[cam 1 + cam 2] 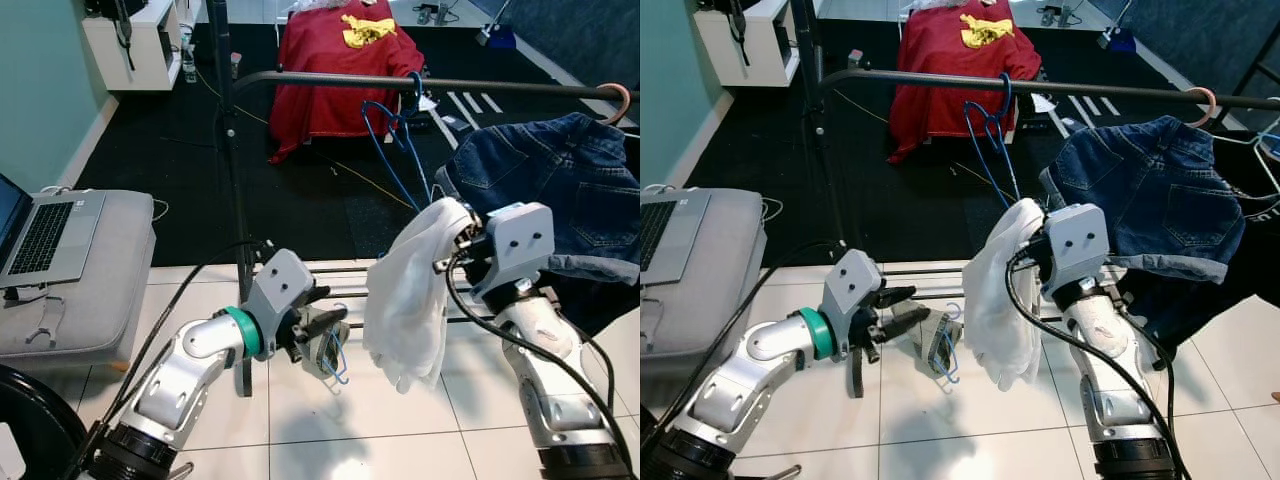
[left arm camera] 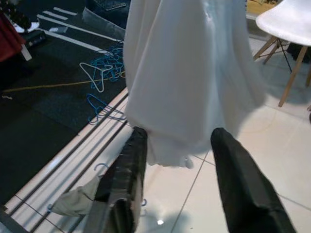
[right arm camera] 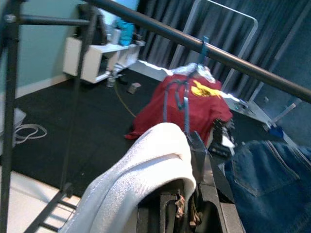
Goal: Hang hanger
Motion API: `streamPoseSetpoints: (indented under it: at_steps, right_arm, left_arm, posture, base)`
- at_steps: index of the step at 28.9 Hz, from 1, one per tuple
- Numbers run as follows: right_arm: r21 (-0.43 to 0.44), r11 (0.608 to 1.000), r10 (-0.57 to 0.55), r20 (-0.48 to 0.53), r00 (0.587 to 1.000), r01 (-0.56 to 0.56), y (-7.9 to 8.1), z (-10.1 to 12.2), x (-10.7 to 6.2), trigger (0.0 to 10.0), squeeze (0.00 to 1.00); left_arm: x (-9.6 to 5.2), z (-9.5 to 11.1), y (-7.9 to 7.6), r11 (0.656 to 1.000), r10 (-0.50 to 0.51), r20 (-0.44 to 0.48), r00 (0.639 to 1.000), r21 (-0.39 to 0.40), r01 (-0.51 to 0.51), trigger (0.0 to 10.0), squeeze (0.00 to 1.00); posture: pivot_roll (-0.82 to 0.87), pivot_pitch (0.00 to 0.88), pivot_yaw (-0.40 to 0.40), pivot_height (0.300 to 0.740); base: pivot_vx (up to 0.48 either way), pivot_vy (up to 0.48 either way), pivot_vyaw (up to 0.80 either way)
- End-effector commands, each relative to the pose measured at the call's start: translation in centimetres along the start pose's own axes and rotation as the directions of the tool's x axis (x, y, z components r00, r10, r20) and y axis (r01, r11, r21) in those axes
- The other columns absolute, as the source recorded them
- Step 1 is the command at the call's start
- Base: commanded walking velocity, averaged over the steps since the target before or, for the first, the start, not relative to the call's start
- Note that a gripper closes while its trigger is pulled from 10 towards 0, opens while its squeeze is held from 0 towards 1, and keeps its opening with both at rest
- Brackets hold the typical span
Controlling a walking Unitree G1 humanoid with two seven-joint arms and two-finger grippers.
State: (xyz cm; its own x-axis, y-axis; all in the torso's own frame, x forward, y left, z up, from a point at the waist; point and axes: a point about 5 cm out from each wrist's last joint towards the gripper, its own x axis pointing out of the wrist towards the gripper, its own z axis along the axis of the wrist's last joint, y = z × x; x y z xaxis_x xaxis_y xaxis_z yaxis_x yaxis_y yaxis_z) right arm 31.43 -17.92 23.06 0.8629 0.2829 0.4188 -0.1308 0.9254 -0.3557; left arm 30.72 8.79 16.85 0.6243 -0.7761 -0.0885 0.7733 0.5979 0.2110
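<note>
While white garment: hangs limp from right gripper (image 1: pixel 462 243), which pinches its top
Left gripper (image 1: pixel 325 322): fingers spread, beside cloth
Rail (image 1: pixel 400 84): above right gripper
White garment (image 1: pixel 410 295): soft, light; grip top fold

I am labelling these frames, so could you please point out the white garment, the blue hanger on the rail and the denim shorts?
white garment (image 1: pixel 410 290), left eye view, middle of the hanging cloth
blue hanger (image 1: pixel 990 125), right eye view, its wire neck
denim shorts (image 1: pixel 1160 190), right eye view, back pocket area
</note>
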Motion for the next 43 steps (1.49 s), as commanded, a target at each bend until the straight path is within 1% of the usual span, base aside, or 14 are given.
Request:
streamPoseSetpoints:
  at_steps: [1, 2, 3, 5, 12, 15, 16, 18, 21, 25, 31, 35, 39, 43]
  right_arm:
    - [-0.039, 0.999, 0.035, 0.05, 0.998, -0.033, 0.1, 0.9, 0.3, 10.0, 0.0]
    - [-0.039, 0.999, 0.035, 0.05, 0.998, -0.033, 0.1, 0.9, 0.3, 10.0, 0.0]
    - [-0.05, 0.998, 0.04, 0.055, 0.998, -0.037, -0.1, 1.0, 0.4, 10.0, 0.0]
    - [-0.065, 0.998, 0.019, 0.058, 0.998, -0.015, -0.7, 1.1, 0.9, 10.0, 0.0]
    - [-0.029, 0.995, -0.09, 0.02, 0.996, 0.091, -1.2, 0.4, 1.9, 10.0, 0.0]
    - [-0.002, 0.985, -0.172, -0.049, 0.984, 0.172, -0.6, -0.7, 3.2, 10.0, 0.0]
    - [-0.002, 0.985, -0.172, -0.049, 0.984, 0.172, -0.6, -0.7, 3.2, 10.0, 0.0]
    - [0.028, 0.975, -0.216, -0.092, 0.972, 0.219, -0.4, -1.3, 3.8, 10.0, 0.0]
    - [0.047, 0.971, -0.229, -0.104, 0.968, 0.235, -0.3, -1.5, 4.1, 10.0, 0.0]
    - [0.059, 0.96, -0.265, -0.142, 0.954, 0.275, 0.0, -1.9, 6.0, 10.0, 0.0]
    - [0.051, 0.971, -0.224, -0.157, 0.962, 0.234, 0.7, -1.9, 7.3, 10.0, 0.0]
    - [0.046, 0.988, -0.14, -0.187, 0.972, 0.151, 1.7, -2.1, 8.5, 10.0, 0.0]
    - [0.057, 0.997, -0.041, -0.191, 0.981, 0.053, 2.7, -2.3, 8.6, 10.0, 0.0]
    - [0.077, 0.991, 0.124, -0.162, 0.979, -0.112, 4.5, -2.3, 8.5, 10.0, 0.0]
  left_arm:
    - [-0.1, -0.2, -0.6, 0.999, -0.01, -0.001, 1.0, -0.044, 0.01, 10.0, 1.0]
    - [-0.1, -0.2, -0.6, 0.999, -0.01, -0.001, 1.0, -0.044, 0.01, 10.0, 1.0]
    - [0.0, 0.0, -0.5, 0.995, 0.04, 0.004, 0.999, -0.09, -0.039, 10.0, 0.0]
    - [0.2, 0.5, -0.3, 0.975, 0.146, -0.025, 0.989, -0.167, -0.148, 10.0, 0.0]
    - [0.1, 2.1, -0.4, 0.957, 0.234, 0.002, 0.972, -0.178, -0.23, 10.0, 0.0]
    - [-0.6, 2.5, 0.8, 0.914, 0.39, -0.033, 0.92, -0.105, -0.391, 10.0, 0.0]
    - [-0.6, 2.5, 0.8, 0.914, 0.39, -0.033, 0.92, -0.105, -0.391, 10.0, 0.0]
    - [-0.9, 2.3, 1.6, 0.878, 0.461, -0.067, 0.885, -0.109, -0.466, 10.0, 0.0]
    - [-1.0, 2.2, 1.7, 0.865, 0.479, -0.09, 0.873, -0.122, -0.487, 10.0, 0.0]
    - [-0.3, 1.0, 0.3, 0.866, 0.459, -0.168, 0.872, -0.134, -0.482, 10.0, 0.0]
    - [1.3, 0.1, -0.8, 0.871, 0.435, -0.199, 0.878, -0.152, -0.466, 10.0, 0.0]
    - [3.4, -0.2, -1.8, 0.883, 0.389, -0.193, 0.901, -0.199, -0.424, 10.0, 0.0]
    - [3.6, 0.0, -2.0, 0.901, 0.353, -0.155, 0.923, -0.211, -0.38, 10.0, 0.0]
    - [2.5, -0.6, -1.5, 0.911, 0.359, -0.149, 0.922, -0.161, -0.38, 10.0, 0.0]
  posture:
    - [-0.16, 0.141, 0.048, 0.74]
    - [-0.16, 0.141, 0.048, 0.74]
    - [-0.16, 0.142, 0.049, 0.74]
    - [-0.16, 0.144, 0.049, 0.74]
    - [-0.15, 0.145, 0.046, 0.74]
    - [-0.14, 0.145, 0.046, 0.74]
    - [-0.14, 0.145, 0.046, 0.74]
    - [-0.14, 0.142, 0.043, 0.74]
    - [-0.14, 0.142, 0.043, 0.74]
    - [-0.13, 0.134, 0.033, 0.74]
    - [-0.13, 0.125, 0.022, 0.74]
    - [-0.13, 0.125, 0.014, 0.74]
    - [-0.13, 0.13, 0.015, 0.74]
    - [-0.12, 0.137, 0.021, 0.74]
  base:
    - [0.0, 0.0, 0.0]
    - [0.0, 0.0, 0.0]
    - [0.0, 0.0, 0.0]
    - [0.0, 0.0, 0.0]
    - [0.0, 0.0, 0.0]
    - [0.0, 0.0, 0.0]
    - [0.0, 0.0, 0.0]
    - [0.0, 0.0, 0.0]
    - [0.0, 0.0, 0.0]
    - [0.0, 0.0, 0.0]
    - [0.0, 0.0, 0.0]
    - [0.0, 0.0, 0.0]
    - [0.0, 0.0, 0.0]
    - [0.0, 0.0, 0.0]
